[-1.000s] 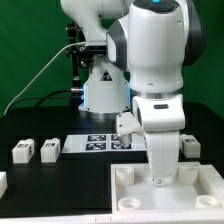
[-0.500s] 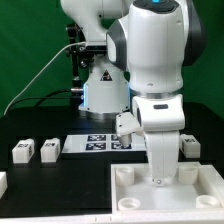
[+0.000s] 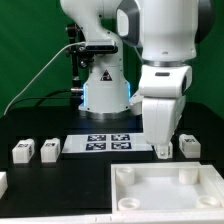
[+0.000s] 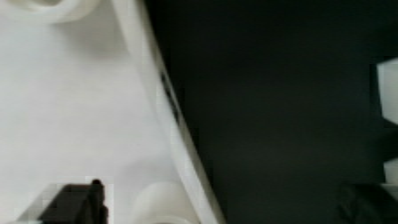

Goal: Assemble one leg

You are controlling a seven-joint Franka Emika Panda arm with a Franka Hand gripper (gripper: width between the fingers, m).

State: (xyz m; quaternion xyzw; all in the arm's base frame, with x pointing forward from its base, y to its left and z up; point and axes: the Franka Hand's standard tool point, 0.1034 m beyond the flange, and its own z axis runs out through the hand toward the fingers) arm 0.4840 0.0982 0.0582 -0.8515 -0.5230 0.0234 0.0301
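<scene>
Several legs lie on the black table before a green backdrop.

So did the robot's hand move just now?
Yes. The gripper was over the white tray; now it is raised above the tray's far rim, further toward the exterior view's right, beside a leg.

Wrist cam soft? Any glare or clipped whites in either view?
Wrist view: soft all over, white tray-like piece nearly clipped, its edge smeared, table plain black. Exterior view: sharp, evenly lit, marker board tags crisp, arm shell bright without hard glare.
</scene>
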